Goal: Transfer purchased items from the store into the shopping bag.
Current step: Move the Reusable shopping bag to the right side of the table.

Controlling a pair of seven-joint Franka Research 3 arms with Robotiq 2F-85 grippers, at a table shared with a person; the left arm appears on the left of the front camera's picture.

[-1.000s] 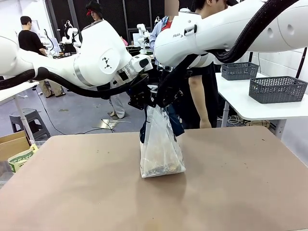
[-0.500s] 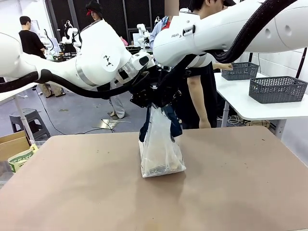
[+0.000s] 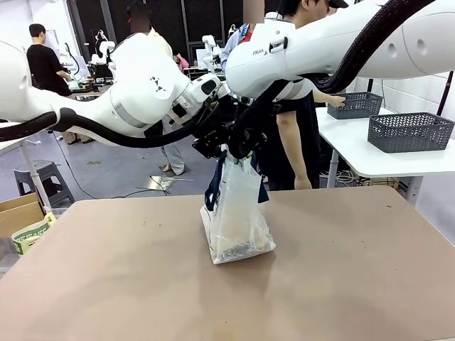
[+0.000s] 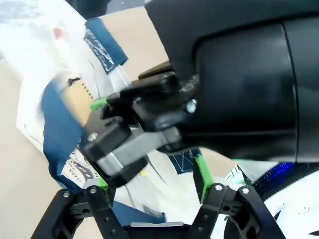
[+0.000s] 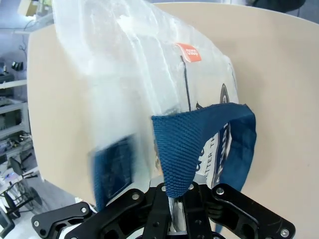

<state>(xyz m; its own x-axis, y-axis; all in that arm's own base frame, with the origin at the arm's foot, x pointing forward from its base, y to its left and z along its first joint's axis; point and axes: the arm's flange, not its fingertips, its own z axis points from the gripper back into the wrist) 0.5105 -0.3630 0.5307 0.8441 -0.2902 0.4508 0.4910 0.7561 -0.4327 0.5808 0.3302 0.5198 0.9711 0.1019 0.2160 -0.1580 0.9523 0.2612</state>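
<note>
- Two grippers meet over the shopping bag (image 3: 238,213), but only one has it now. My left gripper (image 3: 212,145) has just spread its jaws and let go of the bag's top, and its green pads (image 4: 99,105) stand wide apart in the left wrist view.
- My right gripper (image 5: 178,191) is clamped on a navy strap handle (image 5: 199,144), which loops up out of the closed fingers.
- With that side released, the bag has slumped from nearly square to a skewed lean, and another navy strap (image 3: 212,193) hangs loose down its left side.
- I judge the loading done and this the let-go at the end, with only the right grip left to release.
- The bag stands mid-table, its base on the brown table (image 3: 106,270) and its top just under both grippers.
- Its long axis runs base to mouth, close to vertical. The mouth points up at the grippers, and the left bottom corner rests on the table.
- Pale goods (image 3: 238,245) lie at the bottom, too blurred through the plastic to name.
</note>
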